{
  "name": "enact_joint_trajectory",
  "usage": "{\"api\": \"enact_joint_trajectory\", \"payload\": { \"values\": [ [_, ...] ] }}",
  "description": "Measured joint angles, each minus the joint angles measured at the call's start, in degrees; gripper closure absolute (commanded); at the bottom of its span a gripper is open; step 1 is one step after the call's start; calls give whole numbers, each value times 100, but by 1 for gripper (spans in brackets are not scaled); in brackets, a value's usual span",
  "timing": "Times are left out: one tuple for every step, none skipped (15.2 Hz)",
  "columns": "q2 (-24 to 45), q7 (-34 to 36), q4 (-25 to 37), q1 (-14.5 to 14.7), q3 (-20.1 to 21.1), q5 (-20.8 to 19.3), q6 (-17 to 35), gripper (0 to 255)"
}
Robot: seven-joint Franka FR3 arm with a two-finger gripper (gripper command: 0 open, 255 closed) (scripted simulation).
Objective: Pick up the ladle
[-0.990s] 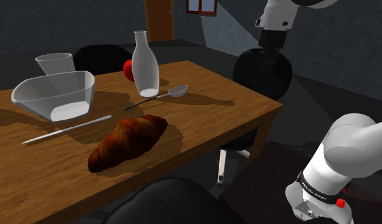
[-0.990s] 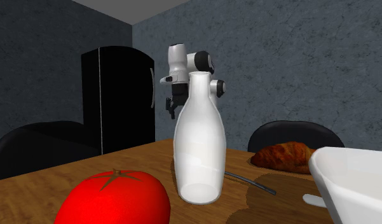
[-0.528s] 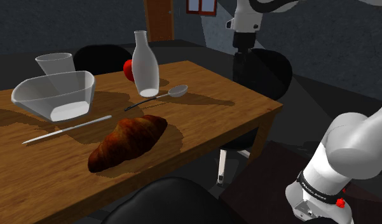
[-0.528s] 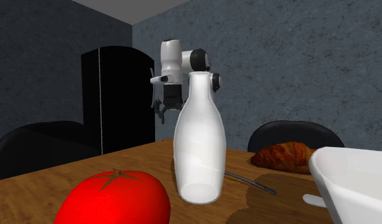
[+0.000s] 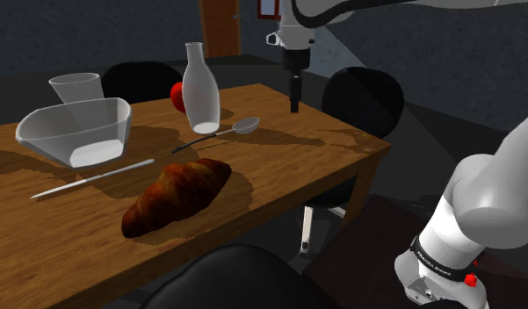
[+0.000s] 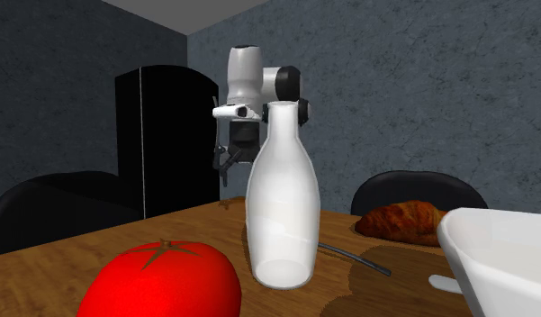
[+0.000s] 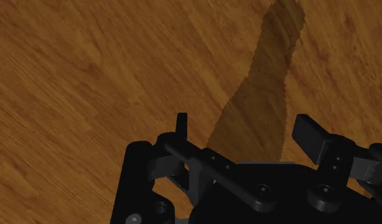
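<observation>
Black two-finger gripper [image 5: 295,107], fingers apart and empty, hangs over the brown wooden table [image 5: 341,145], apart from the slim grey metal ladle [image 5: 228,130] lying just beside the tall white bottle [image 5: 201,92]; judged risk: the approach knocks the bottle.

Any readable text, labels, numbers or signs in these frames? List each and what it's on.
Black band on the arm near the stand: white lettering, too small to read.
Ladle, bottle, bowl, table: no text on them.
</observation>
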Motion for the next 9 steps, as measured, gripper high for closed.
{"api": "enact_joint_trajectory", "payload": {
  "values": [
    [203, -176, 151, 51, 32, -34, 55, 0],
    [389, -354, 333, 99, 66, -70, 62, 0],
    [581, -511, 520, 156, 114, -105, 74, 0],
    [766, -646, 660, 220, 175, -140, 123, 0],
    [976, -797, 884, 275, 227, -180, 112, 0],
    [1106, -987, 990, 308, 257, -225, 146, 0],
    [1272, -1119, 1144, 372, 320, -270, 163, 0],
    [1454, -1276, 1345, 423, 371, -319, 150, 0],
    [1624, -1423, 1528, 480, 429, -369, 144, 0]
  ]
}}
